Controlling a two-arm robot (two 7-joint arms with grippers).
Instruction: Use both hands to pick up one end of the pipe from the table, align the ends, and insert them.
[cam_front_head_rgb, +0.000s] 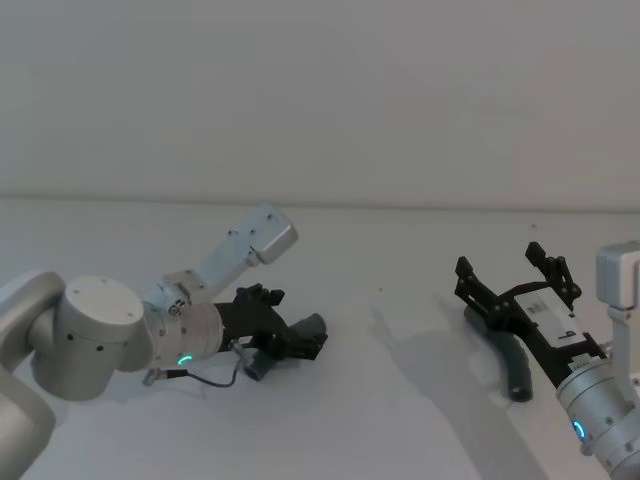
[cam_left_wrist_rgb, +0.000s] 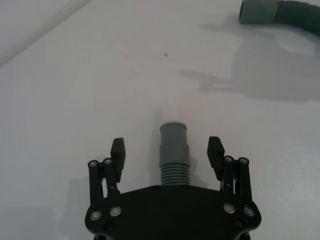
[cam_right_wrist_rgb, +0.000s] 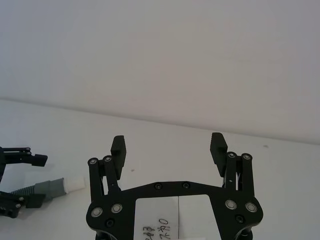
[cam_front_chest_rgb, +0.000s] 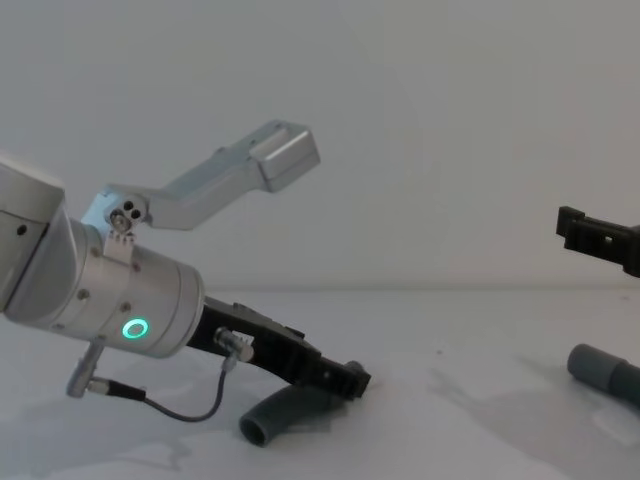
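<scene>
Left black gripper (cam_left_wrist_rgb: 166, 147) spread astride the grey ribbed tube piece (cam_left_wrist_rgb: 174, 132), ready to pinch; right gripper (cam_right_wrist_rgb: 167, 145) spread, seemingly hovering.

place: probably a lab test bench | evidence: bare white table (cam_front_head_rgb: 380, 250), blank wall (cam_front_head_rgb: 320, 90)

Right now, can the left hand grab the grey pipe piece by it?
Probably yes. The left gripper is open, its jaws either side of the pipe piece on the table, nothing in between. Closing should catch it.
</scene>
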